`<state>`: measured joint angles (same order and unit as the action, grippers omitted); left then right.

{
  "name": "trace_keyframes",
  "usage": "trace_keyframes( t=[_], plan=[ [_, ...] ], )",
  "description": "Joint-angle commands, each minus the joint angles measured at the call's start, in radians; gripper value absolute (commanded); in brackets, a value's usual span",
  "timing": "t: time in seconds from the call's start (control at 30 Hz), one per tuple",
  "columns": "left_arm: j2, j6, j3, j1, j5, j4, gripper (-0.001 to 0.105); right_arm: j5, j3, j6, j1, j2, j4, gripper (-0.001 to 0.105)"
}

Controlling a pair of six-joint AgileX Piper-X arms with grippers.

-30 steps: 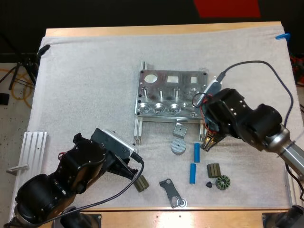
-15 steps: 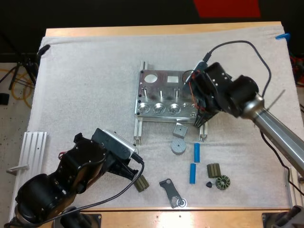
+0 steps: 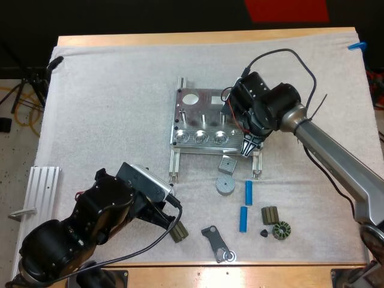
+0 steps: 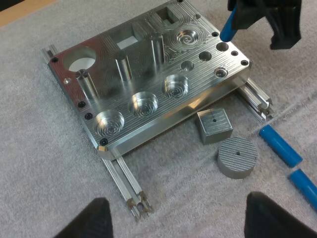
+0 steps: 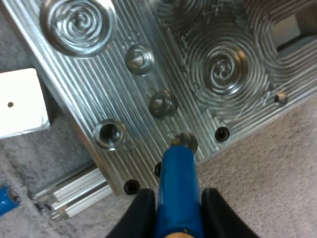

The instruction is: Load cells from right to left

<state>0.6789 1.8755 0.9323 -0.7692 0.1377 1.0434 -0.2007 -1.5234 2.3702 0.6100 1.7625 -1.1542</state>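
Right tool [image 5: 179, 210] pinching blue cell [image 5: 178, 173], tip seemingly over hole in fixture [image 5: 89, 84], left tool [image 4: 181, 218] spread

A blue cell [image 5: 179, 193] points tip-down at a small hole in the metal fixture [image 5: 74, 84].

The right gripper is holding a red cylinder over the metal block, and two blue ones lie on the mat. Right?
Not quite: the right wrist view shows the cylinder in the right gripper is blue, not red. It is over the metal block, and two blue ones lie on the mat.
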Motion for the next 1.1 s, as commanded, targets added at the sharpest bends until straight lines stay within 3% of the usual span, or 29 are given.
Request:
trace_keyframes(
  t=[0.0, 0.27, 0.37, 0.7, 1.07],
  plan=[
    [-0.001, 0.001, 0.003, 0.000, 0.000, -0.008, 0.057, -0.005, -0.013, 0.013, -0.014, 0.005, -0.004, 0.000],
    [-0.001, 0.001, 0.003, 0.000, 0.000, -0.008, 0.057, 0.009, -0.013, 0.004, -0.052, 0.013, 0.013, 0.000],
    [-0.001, 0.001, 0.003, 0.000, 0.000, -0.008, 0.057, 0.073, -0.013, -0.007, -0.052, 0.017, 0.014, 0.000],
    [-0.001, 0.001, 0.001, 0.000, 0.000, -0.008, 0.057, 0.036, -0.013, -0.017, -0.052, 0.060, 0.032, 0.000],
    [-0.001, 0.001, 0.001, 0.000, 0.000, -0.008, 0.057, 0.087, -0.013, -0.046, -0.052, 0.067, 0.001, 0.000]
  ],
)
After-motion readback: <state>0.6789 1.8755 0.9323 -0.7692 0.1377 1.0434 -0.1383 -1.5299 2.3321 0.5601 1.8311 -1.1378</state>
